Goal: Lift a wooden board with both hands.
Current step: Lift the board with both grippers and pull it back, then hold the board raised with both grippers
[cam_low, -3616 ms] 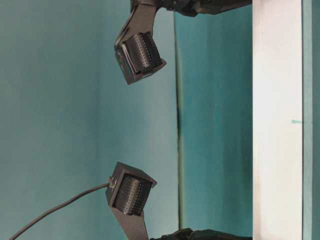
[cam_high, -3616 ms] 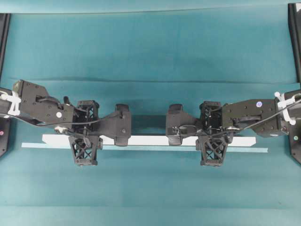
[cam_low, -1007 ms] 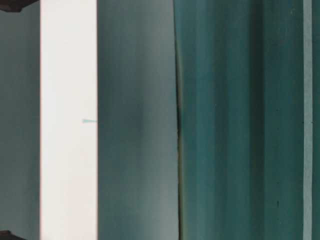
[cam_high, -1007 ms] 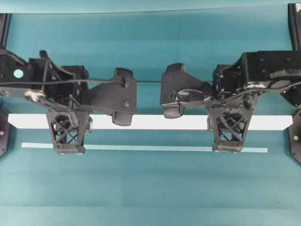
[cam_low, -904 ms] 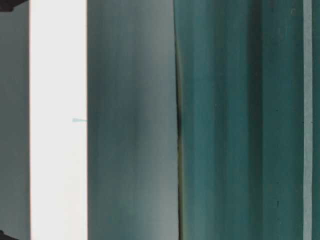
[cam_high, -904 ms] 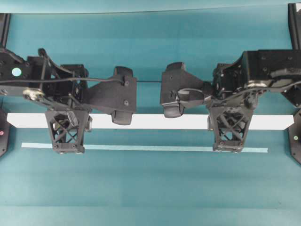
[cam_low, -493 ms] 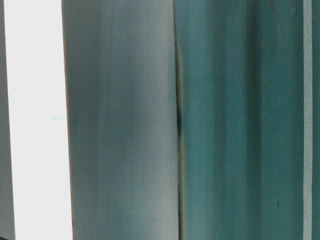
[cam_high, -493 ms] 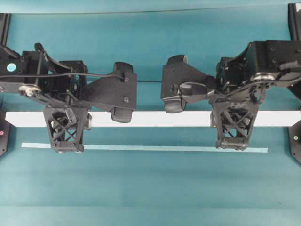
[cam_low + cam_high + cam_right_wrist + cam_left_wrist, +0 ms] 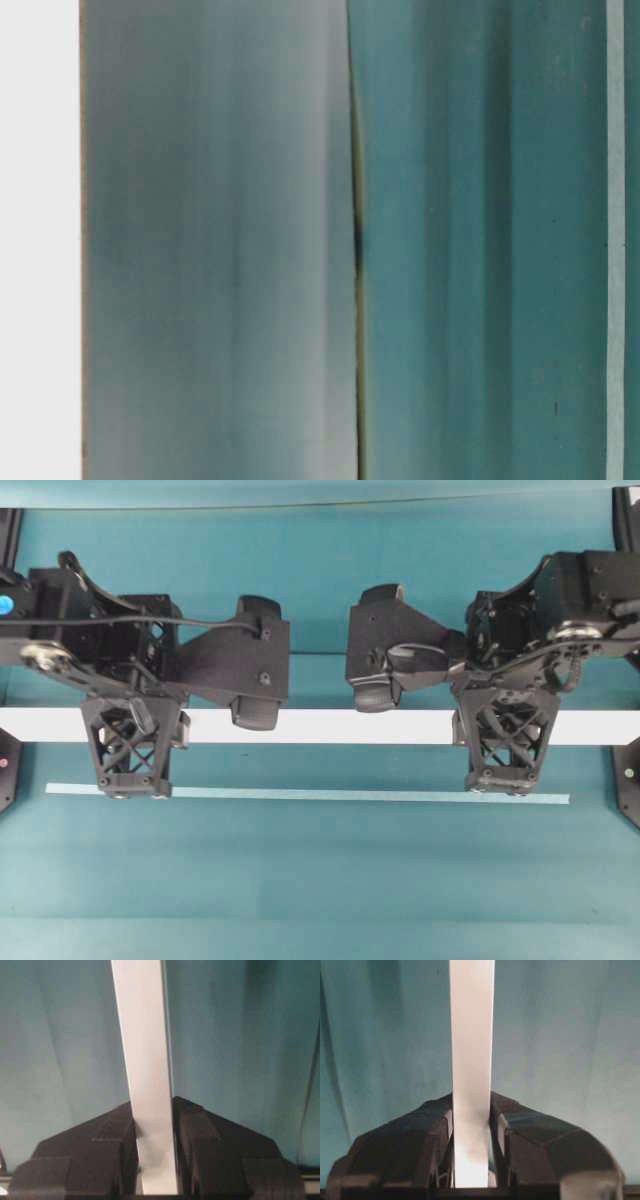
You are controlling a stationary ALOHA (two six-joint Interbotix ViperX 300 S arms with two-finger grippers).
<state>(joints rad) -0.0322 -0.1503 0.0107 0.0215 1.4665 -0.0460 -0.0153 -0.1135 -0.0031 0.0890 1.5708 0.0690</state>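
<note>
I see the wooden board (image 9: 320, 727) lying long from side to side, up off the worktop (image 9: 320, 880). My left end effector (image 9: 128, 742) and right end effector (image 9: 508, 742) are each clamped on it, one near each end.

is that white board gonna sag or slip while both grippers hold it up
Probably stiff: the wooden board runs straight between the left gripper and right gripper. Its smooth faces might slip, though both jaws clamp it squarely.
</note>
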